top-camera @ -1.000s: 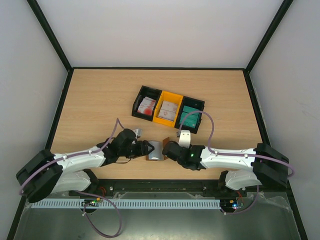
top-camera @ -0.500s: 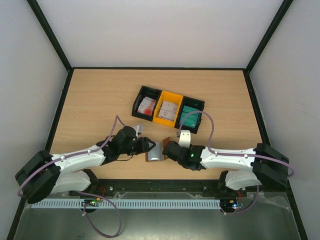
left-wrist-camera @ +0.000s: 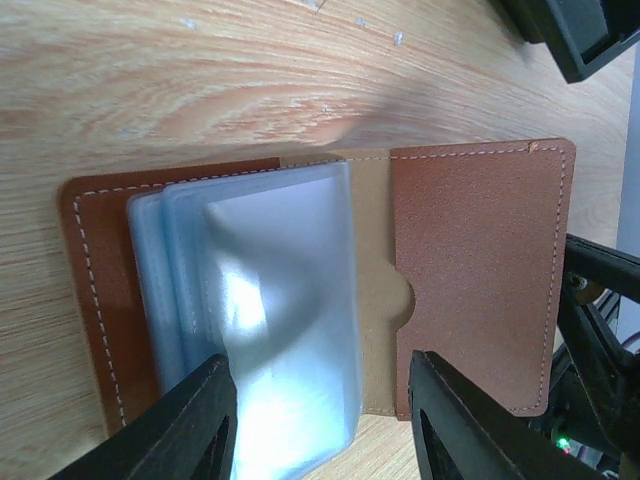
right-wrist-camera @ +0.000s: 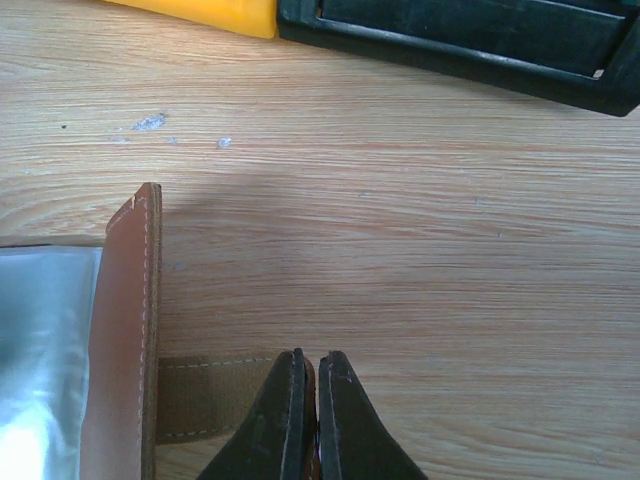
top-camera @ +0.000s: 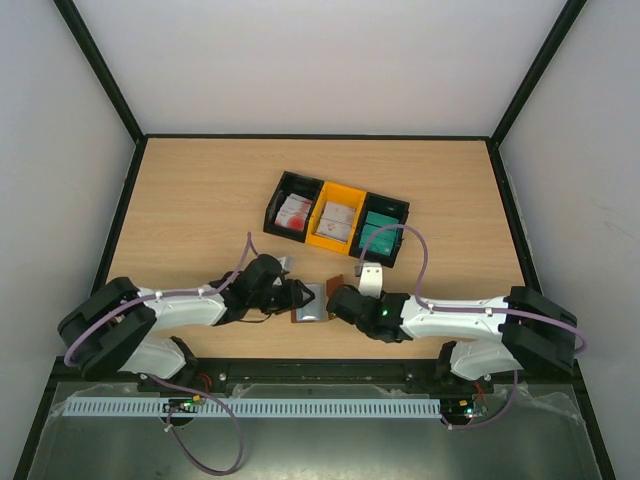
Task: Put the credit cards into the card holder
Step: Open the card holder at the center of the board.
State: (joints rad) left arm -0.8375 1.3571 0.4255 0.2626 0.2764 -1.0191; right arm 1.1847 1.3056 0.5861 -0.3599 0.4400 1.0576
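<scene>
The card holder (top-camera: pixel 312 305) lies open on the table between my two grippers, brown leather (left-wrist-camera: pixel 470 270) with pale grey-blue pockets (left-wrist-camera: pixel 270 300) fanned up. My left gripper (top-camera: pixel 297 297) (left-wrist-camera: pixel 325 420) is open, its fingers (left-wrist-camera: pixel 200 425) straddling the near edge of the pockets and the spine. My right gripper (top-camera: pixel 338 300) (right-wrist-camera: pixel 312 358) is shut on the holder's snap tab (right-wrist-camera: pixel 210 395), beside the leather edge (right-wrist-camera: pixel 125 330). The credit cards sit in the bins behind: white-and-red ones (top-camera: pixel 293 212), white ones (top-camera: pixel 337 219), teal ones (top-camera: pixel 381 236).
A row of three bins stands behind the wallet: black (top-camera: pixel 283 190), yellow (top-camera: pixel 345 192), black (top-camera: pixel 398 208). The right wrist view shows the yellow bin's edge (right-wrist-camera: pixel 200 12) and the black bin's edge (right-wrist-camera: pixel 480 35) close ahead. Black frame rails border the table.
My left gripper has moved in over the open wallet and its jaws have narrowed. The right gripper has stayed shut on the tab.
</scene>
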